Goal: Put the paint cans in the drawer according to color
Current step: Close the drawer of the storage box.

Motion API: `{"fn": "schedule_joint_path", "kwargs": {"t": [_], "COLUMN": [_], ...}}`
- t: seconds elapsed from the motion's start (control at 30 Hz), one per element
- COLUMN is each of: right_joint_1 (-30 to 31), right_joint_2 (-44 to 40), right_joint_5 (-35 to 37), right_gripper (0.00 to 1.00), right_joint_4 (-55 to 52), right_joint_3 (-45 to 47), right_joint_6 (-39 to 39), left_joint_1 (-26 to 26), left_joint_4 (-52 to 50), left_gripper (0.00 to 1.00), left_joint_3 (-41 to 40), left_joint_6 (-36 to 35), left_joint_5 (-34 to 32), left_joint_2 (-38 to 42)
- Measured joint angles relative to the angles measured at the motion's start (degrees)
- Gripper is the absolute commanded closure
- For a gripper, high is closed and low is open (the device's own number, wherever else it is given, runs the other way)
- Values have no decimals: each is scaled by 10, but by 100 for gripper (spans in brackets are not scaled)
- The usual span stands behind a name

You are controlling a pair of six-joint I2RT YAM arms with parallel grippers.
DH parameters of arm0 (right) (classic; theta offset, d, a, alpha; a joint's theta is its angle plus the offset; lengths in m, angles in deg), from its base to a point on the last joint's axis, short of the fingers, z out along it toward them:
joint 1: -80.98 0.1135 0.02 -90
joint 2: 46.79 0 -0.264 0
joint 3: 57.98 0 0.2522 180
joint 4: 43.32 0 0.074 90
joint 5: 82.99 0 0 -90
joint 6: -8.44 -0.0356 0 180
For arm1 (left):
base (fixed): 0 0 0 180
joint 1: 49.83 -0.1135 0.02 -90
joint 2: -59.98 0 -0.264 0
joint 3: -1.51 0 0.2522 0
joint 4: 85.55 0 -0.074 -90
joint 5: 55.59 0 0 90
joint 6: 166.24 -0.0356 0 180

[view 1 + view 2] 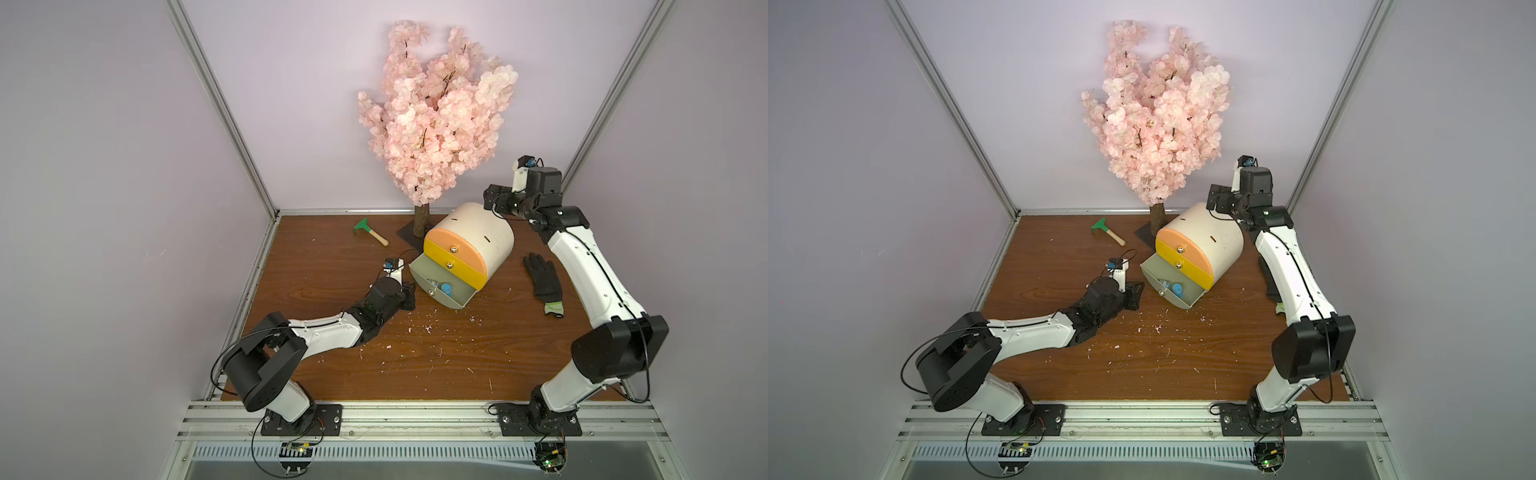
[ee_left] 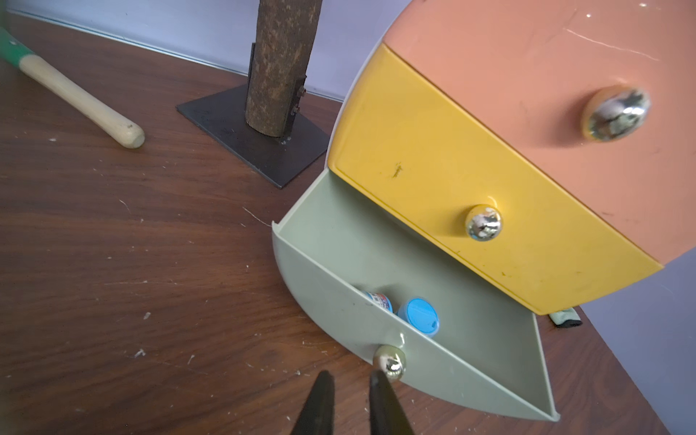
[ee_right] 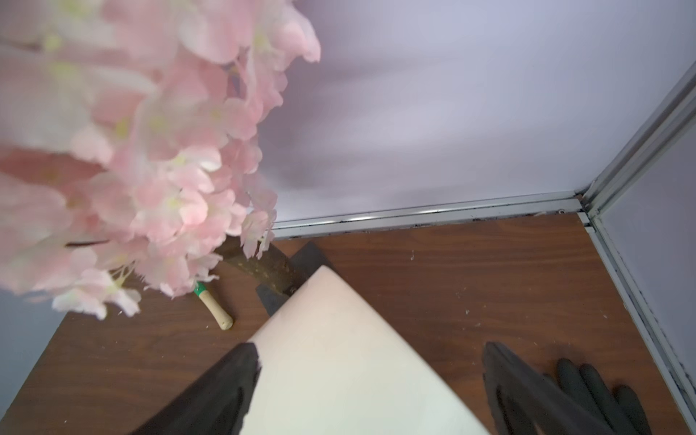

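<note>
The cream drum-shaped cabinet [image 1: 473, 237] [image 1: 1208, 232] lies tilted on the wooden table. Its peach and yellow drawers are closed. The grey bottom drawer [image 2: 327, 286] [image 1: 467, 297] is pulled out. Two blue paint cans are in it, one upright [image 2: 418, 315] [image 1: 444, 288] and one lying on its side [image 2: 380, 301]. My left gripper [image 2: 350, 376] [image 1: 412, 297] is slightly open and empty, its tips just beside the grey drawer's metal knob [image 2: 389, 363]. My right gripper [image 3: 367, 354] [image 1: 494, 203] stands open, above the cabinet's cream back [image 3: 339, 339].
A pink blossom tree [image 1: 436, 116] on a black base plate [image 2: 256, 128] stands just behind the cabinet. A green-headed toy tool [image 1: 370, 231] lies at the back left. A black glove [image 1: 544, 280] lies right of the cabinet. White crumbs dot the table.
</note>
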Motion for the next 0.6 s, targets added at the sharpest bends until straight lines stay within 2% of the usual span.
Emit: {"fn": "schedule_joint_path", "kwargs": {"t": [0.33,0.6], "right_joint_1": [-14,-16], "right_joint_2": [158,172], "right_joint_5": [-26,-73], "right_gripper": [2,3], "right_joint_4": [-74,-97], "right_joint_3": [-169,-133], "right_joint_6": [22,26], "left_joint_1": [1,9], "left_joint_4": [49,57], "left_gripper": [84,85], "left_joint_3": [5,35], "left_joint_6": [2,1], "left_joint_5": [4,2], "left_joint_2": [-68,-106]}}
